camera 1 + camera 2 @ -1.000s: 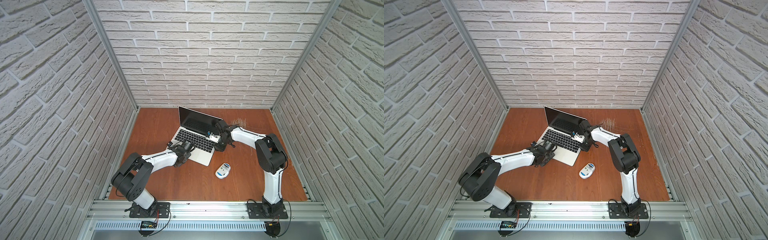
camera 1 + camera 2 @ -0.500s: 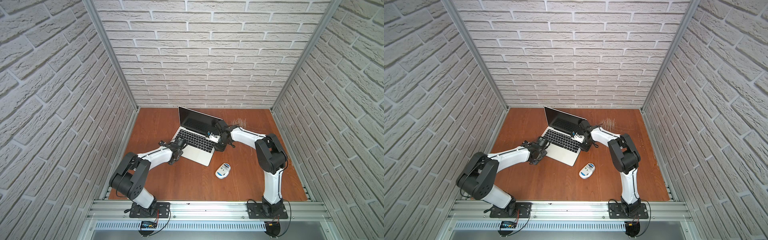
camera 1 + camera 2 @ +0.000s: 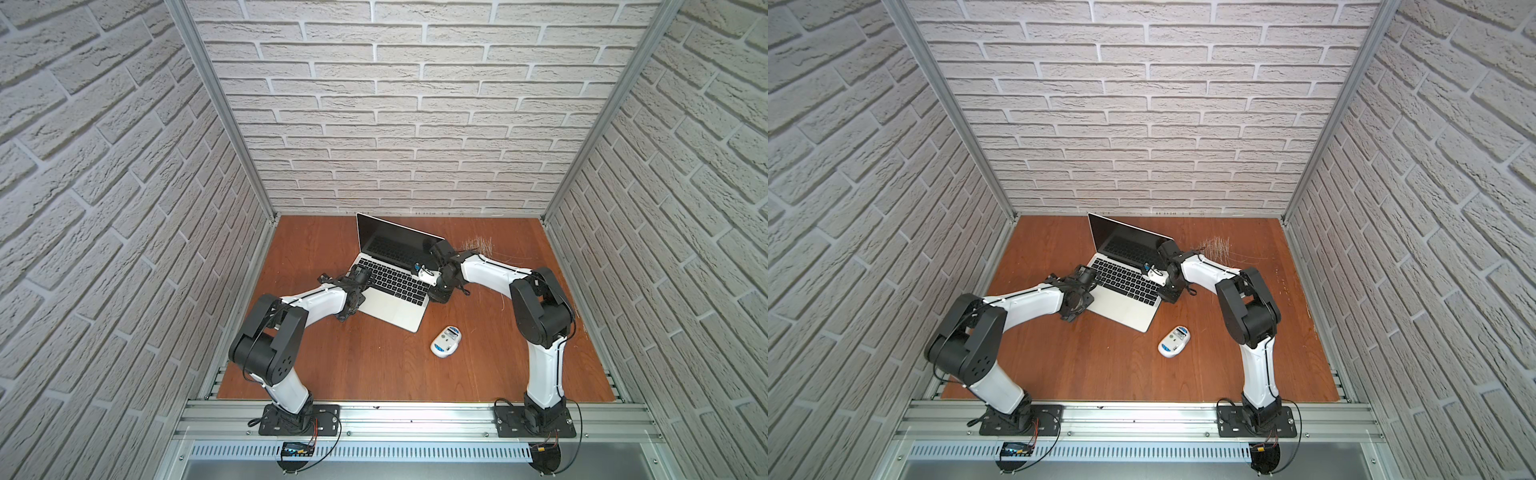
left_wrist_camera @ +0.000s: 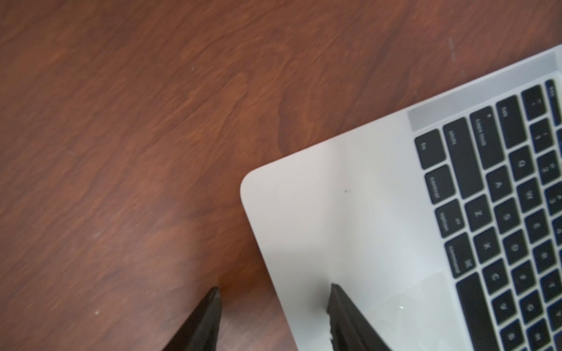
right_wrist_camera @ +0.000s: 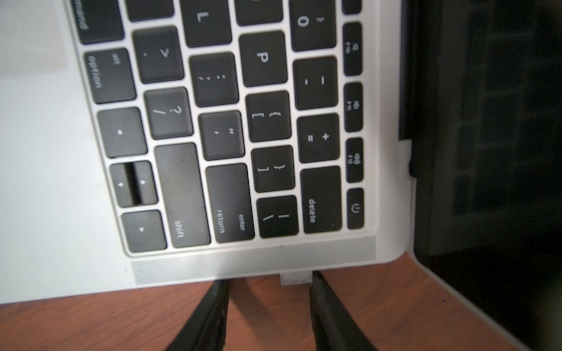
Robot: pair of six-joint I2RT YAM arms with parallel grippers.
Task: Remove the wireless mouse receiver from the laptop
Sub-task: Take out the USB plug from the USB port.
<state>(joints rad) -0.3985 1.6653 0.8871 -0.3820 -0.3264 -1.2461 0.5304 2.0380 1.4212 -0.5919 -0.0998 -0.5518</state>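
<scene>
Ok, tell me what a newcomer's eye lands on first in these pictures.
The open silver laptop in the middle of the table draws the eye first, with the left gripper open over one front corner. The right gripper stands open around the wireless mouse receiver, a tiny grey stub on the laptop's side edge. A white mouse lies belly-up beside the laptop.

Two black two-fingered claws: left claw (image 4: 273, 291), right claw (image 5: 269, 278). One slim silver laptop with black keys (image 3: 390, 309), between them. One tiny grey USB receiver stub (image 5: 295, 278), just beside a right claw finger. One white oval mouse (image 3: 445, 341), well apart from both. One red-brown wooden table (image 3: 374, 365).
</scene>
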